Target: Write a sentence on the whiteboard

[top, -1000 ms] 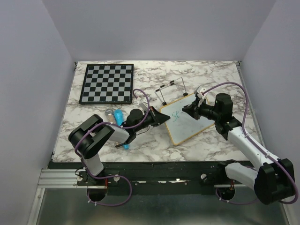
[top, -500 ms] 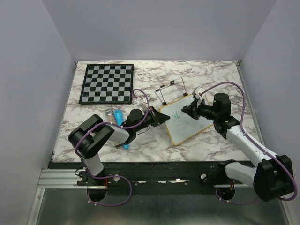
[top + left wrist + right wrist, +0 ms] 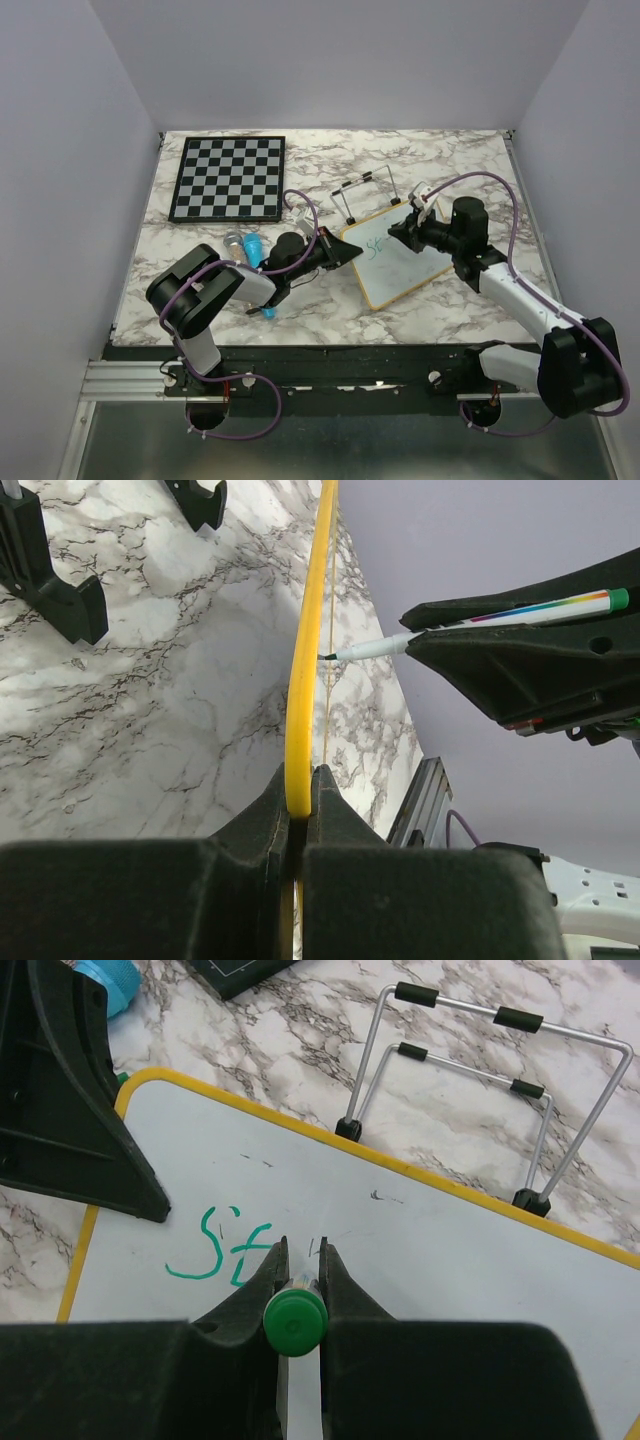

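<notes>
Green letters "St" (image 3: 225, 1250) of the sentence were seen on the whiteboard (image 3: 405, 265) at mid-table, its left edge clamped by the left gripper (image 3: 352, 250). The marker (image 3: 295, 1322), pinched in the right gripper (image 3: 300, 1270), was set just right of them, with bare board stretching rightward along its long axis.

Bright, even light — shadows soft; close wrist-view foregrounds slightly blurred.

You can read only one piece of writing here. On the whiteboard (image 3: 430, 1260) stand two green letters (image 3: 222, 1252), handwritten, which read "St". In the right wrist view they lie at about 9 o'clock on the white surface. In the top view the same green marks sit toward 10 o'clock from the board's middle, but there they are much smaller.
</notes>
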### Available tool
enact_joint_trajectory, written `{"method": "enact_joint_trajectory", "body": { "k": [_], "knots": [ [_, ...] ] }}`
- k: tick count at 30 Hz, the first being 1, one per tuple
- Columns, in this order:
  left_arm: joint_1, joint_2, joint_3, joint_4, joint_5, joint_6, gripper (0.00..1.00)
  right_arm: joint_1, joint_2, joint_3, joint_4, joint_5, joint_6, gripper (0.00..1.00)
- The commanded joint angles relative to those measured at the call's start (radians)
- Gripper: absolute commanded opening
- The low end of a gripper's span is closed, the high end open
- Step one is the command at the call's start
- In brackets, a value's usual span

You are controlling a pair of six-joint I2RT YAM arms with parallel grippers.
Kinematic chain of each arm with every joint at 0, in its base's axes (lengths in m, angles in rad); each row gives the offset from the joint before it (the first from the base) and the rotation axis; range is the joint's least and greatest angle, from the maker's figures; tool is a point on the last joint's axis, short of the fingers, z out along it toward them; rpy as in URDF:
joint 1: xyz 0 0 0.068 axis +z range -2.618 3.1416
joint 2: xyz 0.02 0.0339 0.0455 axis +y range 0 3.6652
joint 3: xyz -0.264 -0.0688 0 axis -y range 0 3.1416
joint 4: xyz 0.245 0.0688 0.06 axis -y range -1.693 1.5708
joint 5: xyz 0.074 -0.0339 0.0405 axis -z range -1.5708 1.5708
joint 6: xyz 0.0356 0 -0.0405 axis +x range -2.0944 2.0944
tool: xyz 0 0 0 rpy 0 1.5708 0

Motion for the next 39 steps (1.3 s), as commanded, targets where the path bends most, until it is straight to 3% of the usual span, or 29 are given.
{"method": "enact_joint_trajectory", "body": {
  "k": [1,19,39],
  "knots": [
    [0.003,0.014,-0.011,-0.008,0.013,0.036,0.00,-0.005,0.027,0.006,0.048,0.028,0.009,0.01],
    [0.001,0.019,-0.008,-0.008,0.014,0.036,0.00,-0.003,0.038,0.001,0.037,-0.103,0.020,0.01],
    [0.003,0.008,-0.005,-0.028,0.014,0.051,0.00,-0.005,0.064,0.050,-0.127,-0.054,-0.040,0.01]
  ]
}}
